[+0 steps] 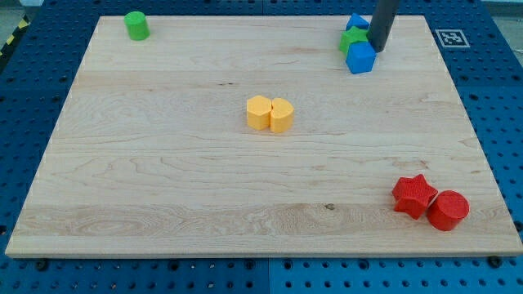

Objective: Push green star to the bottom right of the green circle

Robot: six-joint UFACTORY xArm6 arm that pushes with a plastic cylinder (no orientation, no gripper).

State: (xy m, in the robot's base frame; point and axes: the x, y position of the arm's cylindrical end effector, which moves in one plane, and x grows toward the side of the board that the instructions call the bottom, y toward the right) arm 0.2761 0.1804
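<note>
Partly hidden green star (352,38), wedged between blue blocks.

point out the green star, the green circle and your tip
green star (352,37): camera view, its visible green left part, between two blue blocks.
green circle (136,25): camera view, middle of the cylinder, top left of board.
my tip (377,49): camera view, rod's lower end, right beside the star.

Pale wooden board (163,163) with visible grain and a smooth matt finish, blocks of matt plastic look like the green star (353,38), dark matt rod, blue perforated metal-looking table (498,90) around it
</note>
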